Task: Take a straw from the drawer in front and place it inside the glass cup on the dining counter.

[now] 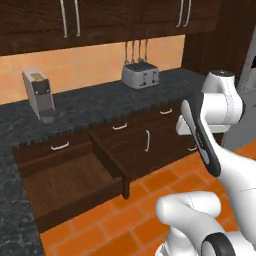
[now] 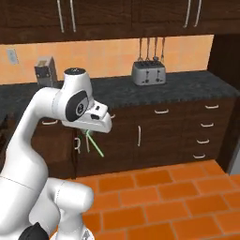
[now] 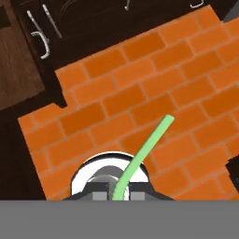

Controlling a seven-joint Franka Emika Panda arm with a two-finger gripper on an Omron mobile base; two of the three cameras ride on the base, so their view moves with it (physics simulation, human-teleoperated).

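My gripper (image 2: pixel 88 133) hangs over the orange tile floor, in front of the lower cabinets, and is shut on the light-green straw (image 2: pixel 95 144). In the hand view the straw (image 3: pixel 145 148) rises from between the fingertips of the gripper (image 3: pixel 116 194) and slants up to the right across the tiles. The dark brown drawer (image 1: pixel 70 184) stands pulled out at the left, and its flat wood interior holds nothing. The glass cup and the dining counter are out of view.
A black speckled granite counter (image 1: pixel 100 107) carries a silver toaster (image 1: pixel 140 76) and a coffee machine (image 1: pixel 39 94). Closed drawers and doors (image 2: pixel 159 131) line the base below it. The open drawer's corner (image 1: pixel 125 187) juts over the floor (image 2: pixel 164 197).
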